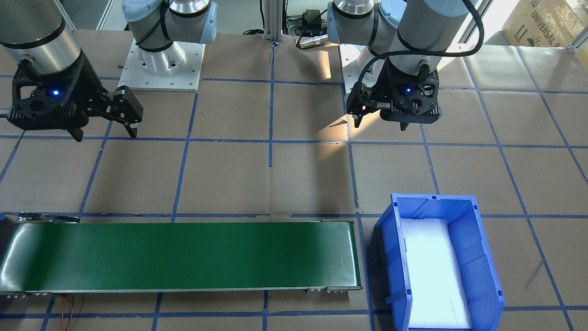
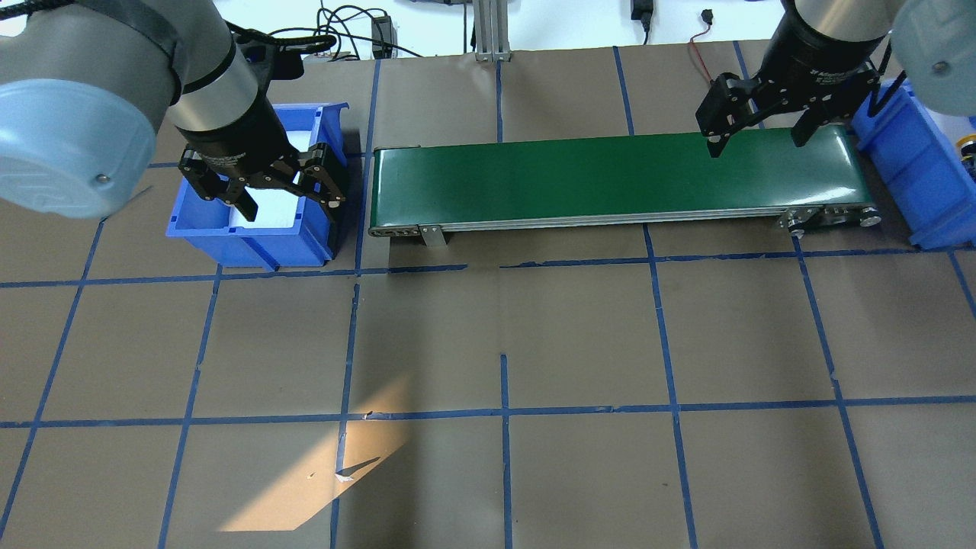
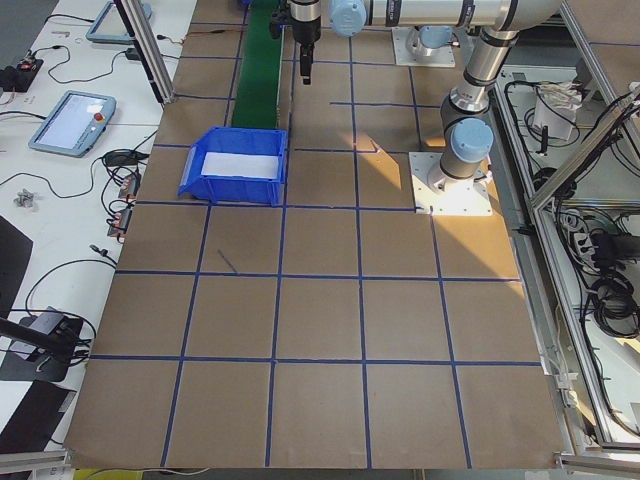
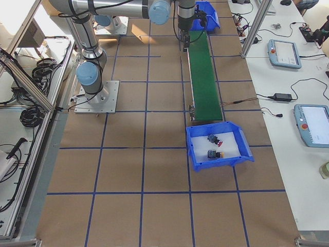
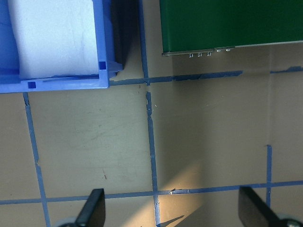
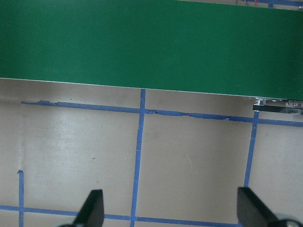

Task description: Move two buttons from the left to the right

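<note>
Two buttons (image 4: 212, 146) lie on white foam inside the blue bin (image 4: 221, 163) at the conveyor's right end. One shows a red cap; the other's cap colour is too small to tell. My left gripper (image 2: 286, 194) hangs open and empty above the table, by the blue bin (image 2: 252, 245) at the left end. Only white foam shows in that bin (image 1: 395, 257). My right gripper (image 2: 757, 139) is open and empty near the belt's right end. The wrist views show the open left gripper (image 5: 173, 213) and right gripper (image 6: 173, 213) with bare paper between the fingers.
A green conveyor belt (image 2: 610, 175) runs between the two bins. Brown paper with blue tape lines (image 2: 503, 412) covers the table. A bright patch of sunlight (image 2: 335, 457) falls on the paper. Tablets and cables (image 4: 285, 54) lie on the side bench.
</note>
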Controlling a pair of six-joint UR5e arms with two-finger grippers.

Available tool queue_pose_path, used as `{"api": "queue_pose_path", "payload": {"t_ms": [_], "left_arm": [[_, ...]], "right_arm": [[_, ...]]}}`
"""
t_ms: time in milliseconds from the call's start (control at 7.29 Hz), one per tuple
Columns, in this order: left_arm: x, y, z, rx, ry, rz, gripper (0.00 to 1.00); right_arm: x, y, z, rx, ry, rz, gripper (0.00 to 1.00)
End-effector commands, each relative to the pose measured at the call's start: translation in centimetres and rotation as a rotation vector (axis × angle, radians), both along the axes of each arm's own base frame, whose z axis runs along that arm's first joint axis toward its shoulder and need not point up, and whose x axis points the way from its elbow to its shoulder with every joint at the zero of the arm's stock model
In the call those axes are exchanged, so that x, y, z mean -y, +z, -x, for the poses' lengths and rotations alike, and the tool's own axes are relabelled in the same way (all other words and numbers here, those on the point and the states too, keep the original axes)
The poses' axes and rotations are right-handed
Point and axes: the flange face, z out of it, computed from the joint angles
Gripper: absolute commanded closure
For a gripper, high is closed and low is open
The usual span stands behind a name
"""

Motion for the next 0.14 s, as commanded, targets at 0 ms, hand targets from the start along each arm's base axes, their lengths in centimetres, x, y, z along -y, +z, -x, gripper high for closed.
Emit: {"api": "queue_pose_path", "payload": {"t_ms": [0], "left_arm": [[0.13,-0.03,0.0,0.001,0.0,0.0,0.0]], "right_arm": [[-0.06,-0.1,-0.01,0.0,0.0,-0.002,0.0]]}}
